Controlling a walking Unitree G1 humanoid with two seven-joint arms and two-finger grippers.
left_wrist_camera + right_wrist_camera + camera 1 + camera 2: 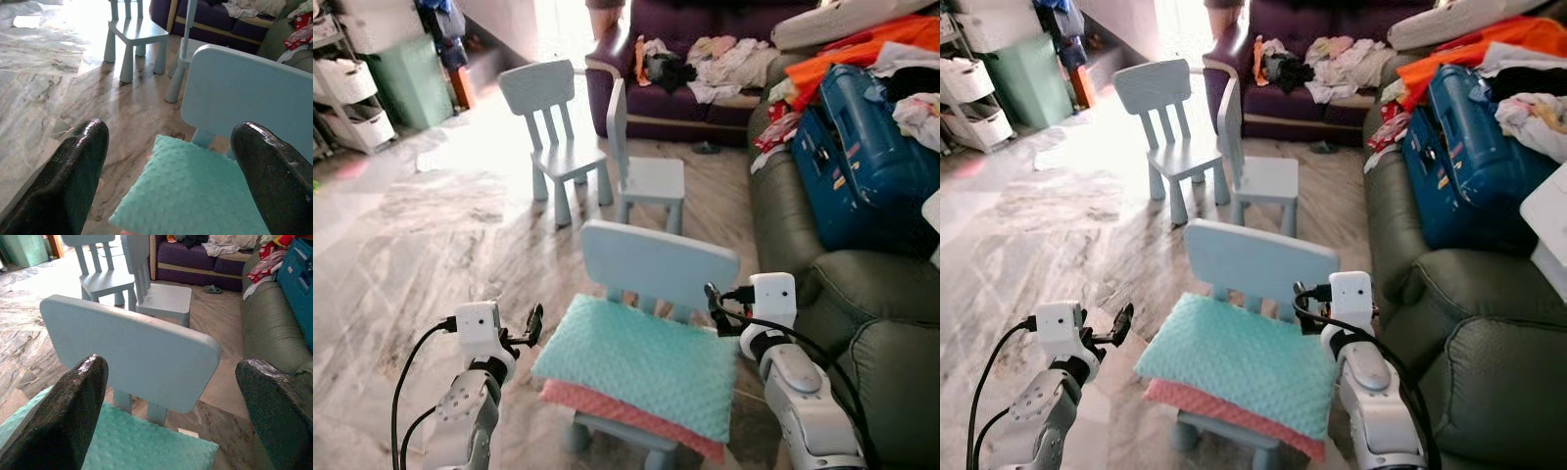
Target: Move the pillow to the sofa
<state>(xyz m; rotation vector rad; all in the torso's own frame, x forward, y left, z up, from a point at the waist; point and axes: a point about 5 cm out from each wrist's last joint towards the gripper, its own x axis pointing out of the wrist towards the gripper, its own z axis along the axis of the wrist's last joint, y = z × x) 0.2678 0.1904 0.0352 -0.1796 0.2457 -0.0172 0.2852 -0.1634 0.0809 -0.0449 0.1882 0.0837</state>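
Silver arms reach forward, left gripper [534, 324] and right gripper [713, 305] both spread wide, flanking the pillow [641, 363].

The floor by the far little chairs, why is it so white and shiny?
In the left eye view, strong light washes out the marble floor beside the pale blue chair; the left wrist view shows the same glare and a shine on its black fingertips.

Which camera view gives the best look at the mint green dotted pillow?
The left eye view: the whole mint green dotted pillow lies on the pale blue small chair. The right eye view shows it similarly. The left wrist view shows much of it; the right wrist view shows a broad part.
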